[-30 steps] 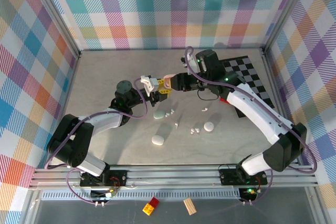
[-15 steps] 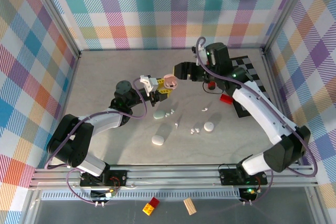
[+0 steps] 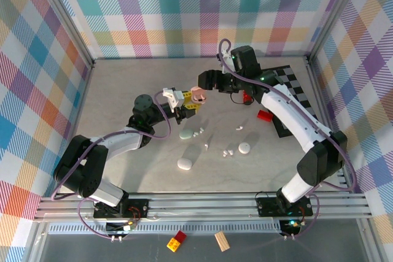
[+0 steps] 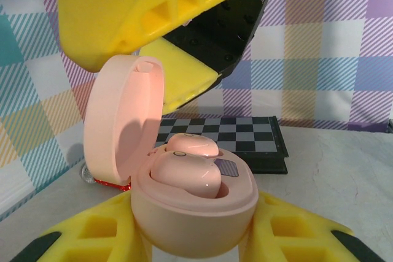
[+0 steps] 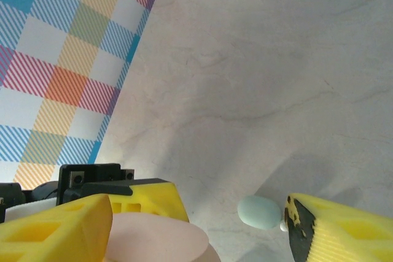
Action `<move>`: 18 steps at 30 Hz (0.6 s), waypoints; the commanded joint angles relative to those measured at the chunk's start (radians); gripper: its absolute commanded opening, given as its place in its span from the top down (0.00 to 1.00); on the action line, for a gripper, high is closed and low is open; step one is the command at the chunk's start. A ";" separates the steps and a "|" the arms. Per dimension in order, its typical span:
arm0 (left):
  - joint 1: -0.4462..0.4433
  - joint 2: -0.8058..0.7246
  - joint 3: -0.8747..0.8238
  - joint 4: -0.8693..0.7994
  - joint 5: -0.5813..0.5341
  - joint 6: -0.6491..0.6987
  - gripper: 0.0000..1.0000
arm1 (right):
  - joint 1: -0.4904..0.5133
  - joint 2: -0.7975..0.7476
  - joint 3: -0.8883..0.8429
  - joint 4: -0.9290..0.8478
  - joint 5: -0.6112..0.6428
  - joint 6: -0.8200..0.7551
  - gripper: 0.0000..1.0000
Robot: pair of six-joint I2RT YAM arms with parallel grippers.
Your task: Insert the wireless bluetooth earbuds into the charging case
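A robotics lab test cell: a marble-look tabletop (image 3: pixel 123 84) boxed in by plaid-printed walls (image 3: pixel 202 10) on aluminium posts (image 3: pixel 67 19). A left arm (image 3: pixel 116 142) and right arm (image 3: pixel 295 124) are bolted to an aluminium rail (image 3: pixel 202 208) at 6 o'clock. A checkerboard calibration board (image 3: pixel 295 84) lies at 2 o'clock.

Bare tabletop (image 3: pixel 123 90) far left; pebble cases (image 3: pixel 185 163) (earbuds (image 3: pixel 198 132) too) strewn mid-table.

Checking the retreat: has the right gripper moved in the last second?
Yes. The right gripper shifted off the case toward the back wall, now level with the checkerboard's far end.
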 commanded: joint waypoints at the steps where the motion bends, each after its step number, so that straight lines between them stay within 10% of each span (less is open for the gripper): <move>1: -0.008 -0.022 -0.006 0.072 0.012 -0.009 0.69 | -0.005 -0.009 0.000 -0.006 -0.054 -0.011 0.25; 18: -0.008 0.005 0.025 0.144 0.000 -0.080 0.69 | -0.054 -0.154 -0.189 0.177 -0.190 0.127 0.24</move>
